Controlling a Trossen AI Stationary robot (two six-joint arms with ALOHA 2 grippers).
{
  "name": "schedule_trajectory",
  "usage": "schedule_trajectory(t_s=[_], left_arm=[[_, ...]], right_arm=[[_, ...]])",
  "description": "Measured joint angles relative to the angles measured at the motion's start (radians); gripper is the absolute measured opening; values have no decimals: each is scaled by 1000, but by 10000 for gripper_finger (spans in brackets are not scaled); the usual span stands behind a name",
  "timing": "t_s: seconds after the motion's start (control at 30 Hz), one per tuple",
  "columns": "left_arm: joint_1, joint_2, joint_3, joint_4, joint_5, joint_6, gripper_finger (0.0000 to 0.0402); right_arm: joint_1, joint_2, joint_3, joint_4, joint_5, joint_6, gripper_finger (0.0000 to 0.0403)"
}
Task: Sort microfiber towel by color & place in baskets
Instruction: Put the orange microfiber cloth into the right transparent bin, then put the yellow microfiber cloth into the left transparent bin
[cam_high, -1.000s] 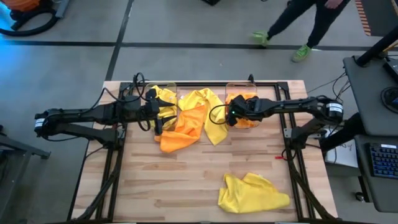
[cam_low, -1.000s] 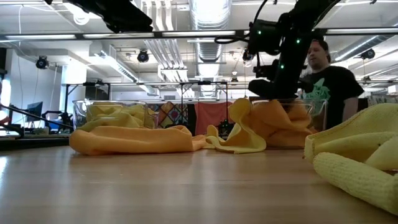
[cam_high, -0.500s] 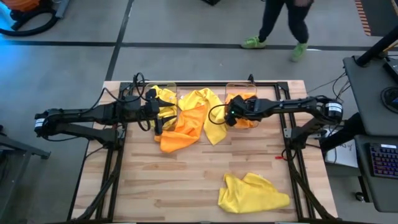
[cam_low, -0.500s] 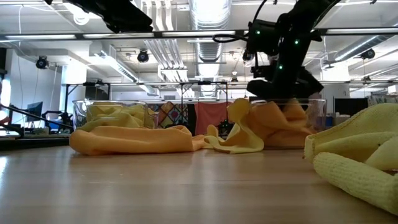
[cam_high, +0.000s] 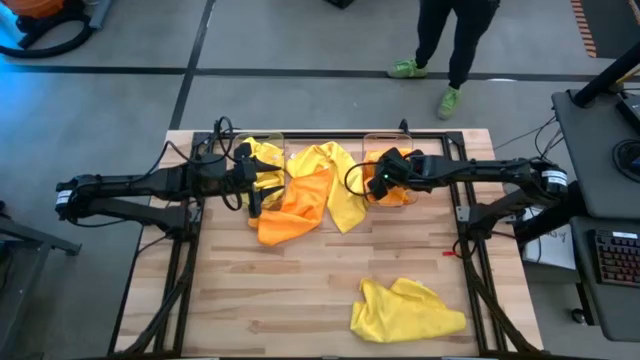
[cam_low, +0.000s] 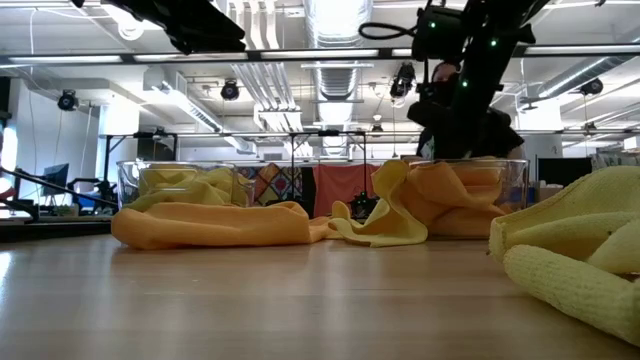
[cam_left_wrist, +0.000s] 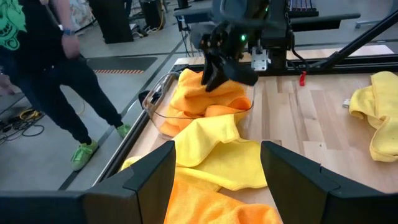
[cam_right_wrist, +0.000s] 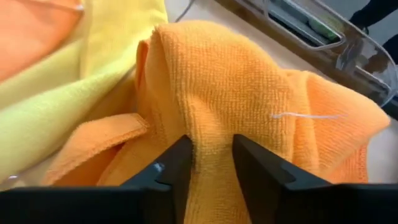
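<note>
While the left gripper (cam_high: 252, 190) waits spread empty, the right gripper (cam_right_wrist: 208, 149) has released an orange towel (cam_right_wrist: 249, 106) into its basket (cam_high: 400, 140).

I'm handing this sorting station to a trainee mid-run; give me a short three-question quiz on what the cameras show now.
1. True or false: the right end effector is over the right clear plastic basket.
2. What colour is the crumpled microfiber towel lying alone at the wooden table's near edge?
3. The right end effector's fingers have just released: A) a yellow fold B) a fold of the orange microfiber towel C) the basket rim.

Key: 1 true; 2 yellow; 3 B.
</note>
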Motion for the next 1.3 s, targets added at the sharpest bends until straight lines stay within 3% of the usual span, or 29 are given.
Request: schedule_trajectory(t_s=[0.37,0.67,0.93,1.1,1.3], left_arm=[[0,6,0,-9,0,-11,220],[0,40,0,-4,0,-11,220],[0,73,0,-2,3,-32,220],[-1,99,0,-4,109,-50,220],[-26,148,0,-11,239,-66,220]], right_arm=[[4,-55,1,-1,-26,6,176],[4,-66,5,-18,-27,6,180],[4,-87,104,-146,-50,22,180],[30,-87,172,-216,-103,22,180],[139,-88,248,-246,-104,14,180]])
